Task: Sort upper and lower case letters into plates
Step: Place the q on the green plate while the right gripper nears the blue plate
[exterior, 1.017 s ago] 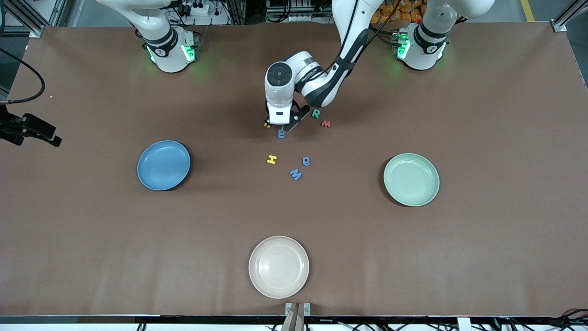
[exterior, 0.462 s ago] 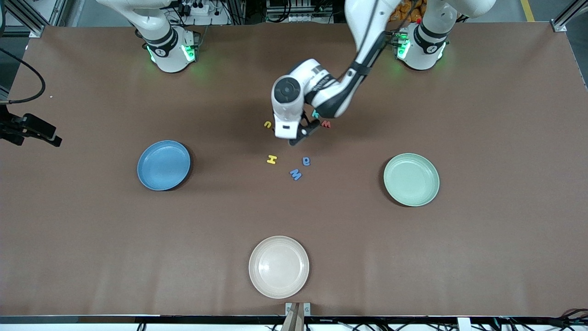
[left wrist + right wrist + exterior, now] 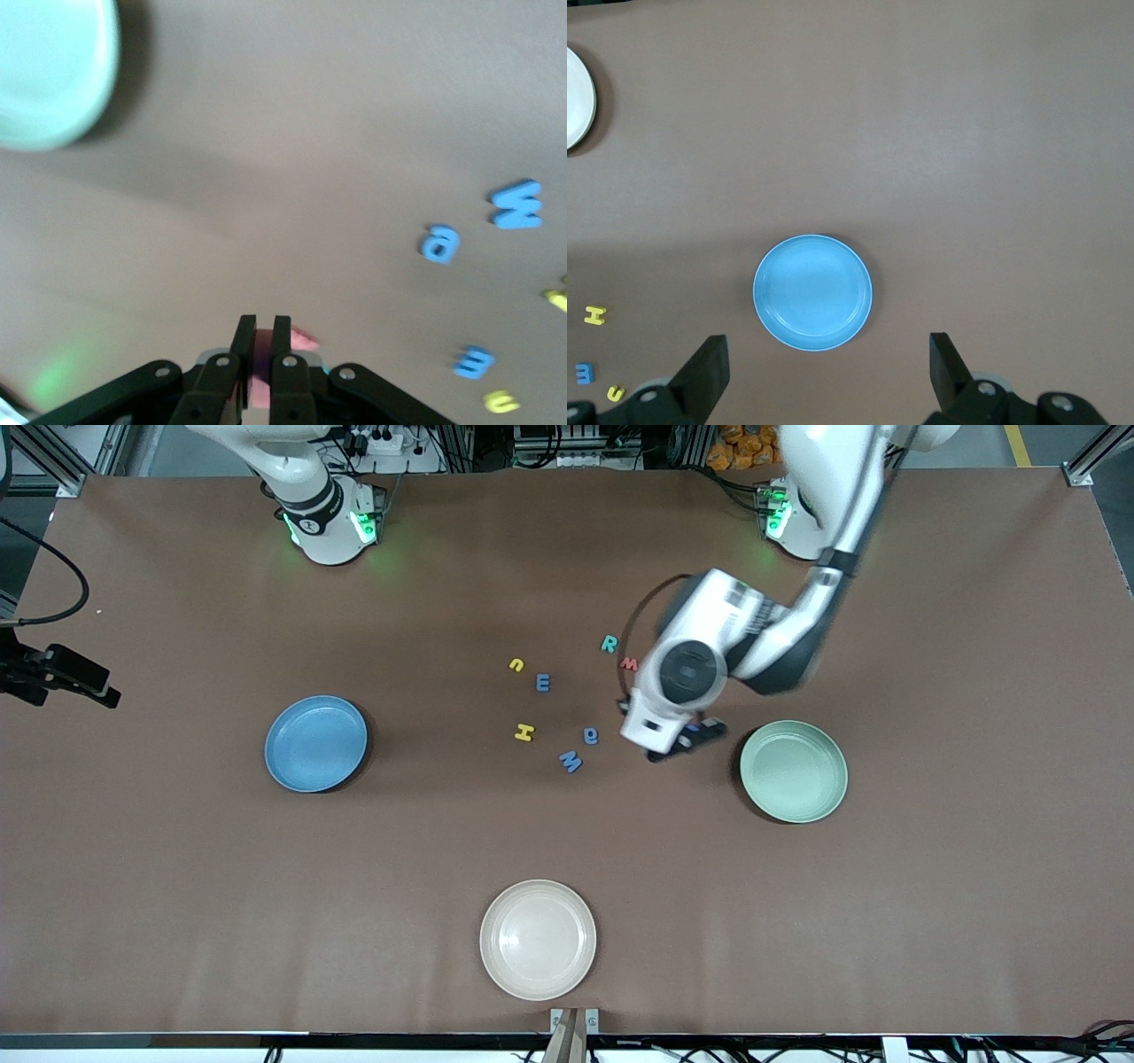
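Letters [image 3: 542,683] lie mid-tabletop [image 3: 177,886], between blue plate [image 3: 315,743] and mint plate [image 3: 793,771]. Left pincer [image 3: 689,737], fingers together, possibly pinching something pinkish, hangs just beside mint plate. Right pincer [image 3: 828,372] waits spread above blue plate.

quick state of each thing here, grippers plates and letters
left gripper: fingers shut on a pinkish piece, beside the green plate
right gripper: open, waiting above the blue plate
blue plate: empty
green plate: empty
cream plate: empty
loose letters: seven, lying unsorted between the plates
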Controlling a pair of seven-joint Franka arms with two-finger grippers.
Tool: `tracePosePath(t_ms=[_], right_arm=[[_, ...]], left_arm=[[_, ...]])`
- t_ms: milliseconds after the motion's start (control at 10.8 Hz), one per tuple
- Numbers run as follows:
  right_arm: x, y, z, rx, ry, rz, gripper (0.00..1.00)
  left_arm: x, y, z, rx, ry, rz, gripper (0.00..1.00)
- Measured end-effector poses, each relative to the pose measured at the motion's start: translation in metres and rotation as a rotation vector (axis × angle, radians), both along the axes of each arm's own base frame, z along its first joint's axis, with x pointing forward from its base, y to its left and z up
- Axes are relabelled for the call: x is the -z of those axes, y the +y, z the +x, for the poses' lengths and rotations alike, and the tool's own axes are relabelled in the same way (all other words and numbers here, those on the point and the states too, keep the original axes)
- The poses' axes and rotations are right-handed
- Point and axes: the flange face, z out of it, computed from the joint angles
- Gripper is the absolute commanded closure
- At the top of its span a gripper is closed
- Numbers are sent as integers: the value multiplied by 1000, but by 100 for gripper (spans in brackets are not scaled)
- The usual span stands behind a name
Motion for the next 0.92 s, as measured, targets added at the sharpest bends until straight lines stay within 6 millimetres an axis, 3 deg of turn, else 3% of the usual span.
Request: tracePosePath(t_ms=[277, 462, 555, 740, 832, 925], right_arm=[[10, 16, 5, -28, 24, 2, 0], [25, 30, 11, -53, 51, 5, 0], [31, 42, 14, -74, 59, 7, 0], [33, 79, 15, -132, 59, 11, 0], [32, 102, 14, -156, 60, 13, 0], [33, 122, 12, -164, 60, 14, 0]], left_arm=[[15, 72, 33, 200, -11, 55, 100], [25, 130, 55, 257, 14, 10, 100], [33, 150, 62, 276, 5, -11, 100], [58, 171, 65, 341, -49, -13, 100], [69, 181, 65, 353, -61, -15, 77], [73, 184, 65, 358, -63, -19, 11]])
